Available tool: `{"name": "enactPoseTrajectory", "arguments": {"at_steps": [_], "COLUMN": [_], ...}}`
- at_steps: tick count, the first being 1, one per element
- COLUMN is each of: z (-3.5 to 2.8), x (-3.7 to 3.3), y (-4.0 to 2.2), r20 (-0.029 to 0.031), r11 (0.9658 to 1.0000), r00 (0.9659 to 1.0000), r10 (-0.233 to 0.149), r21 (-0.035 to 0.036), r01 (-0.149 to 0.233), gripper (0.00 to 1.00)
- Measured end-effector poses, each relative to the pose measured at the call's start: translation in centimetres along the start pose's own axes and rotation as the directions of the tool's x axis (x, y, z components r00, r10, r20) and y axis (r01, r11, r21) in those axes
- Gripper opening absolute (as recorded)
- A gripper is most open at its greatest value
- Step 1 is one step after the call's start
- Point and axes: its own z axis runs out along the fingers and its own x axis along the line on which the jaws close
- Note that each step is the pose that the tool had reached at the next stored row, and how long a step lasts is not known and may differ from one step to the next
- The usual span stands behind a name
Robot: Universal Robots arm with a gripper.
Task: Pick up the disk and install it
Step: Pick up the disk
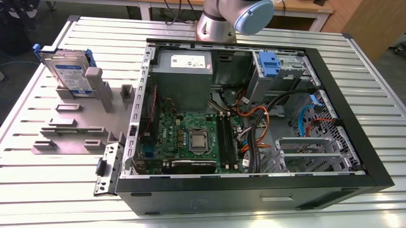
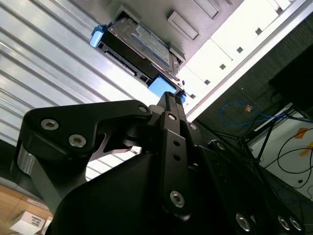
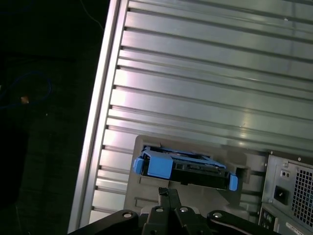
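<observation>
On the table (image 1: 38, 190), at the exterior view's left, the disk (image 1: 68, 71) stands on edge in a holder (image 1: 71, 107). In the first wrist view the gripper (image 3: 168, 193) is closed and empty, aimed at the disk, near but apart. Its long side runs across that aim.

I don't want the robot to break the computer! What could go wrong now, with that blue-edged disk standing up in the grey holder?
1. The disk stands upright in its grey holder, near the edge of the table; a nudge might tip it off.
2. The jaws look shut while pointing at the disk, so they could bump it instead of gripping.
3. Orange and black cables crowd the open computer case and might snag the disk.
</observation>
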Motion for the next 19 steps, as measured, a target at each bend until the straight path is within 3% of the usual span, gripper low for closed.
{"name": "enactPoseTrajectory", "arguments": {"at_steps": [19], "z": [0.00], "x": [0.00], "y": [0.00], "r20": [-0.0015], "r11": [0.9994], "r00": [0.9994], "r10": [-0.035], "r21": [-0.0005], "r01": [0.035], "gripper": [0.11]}}
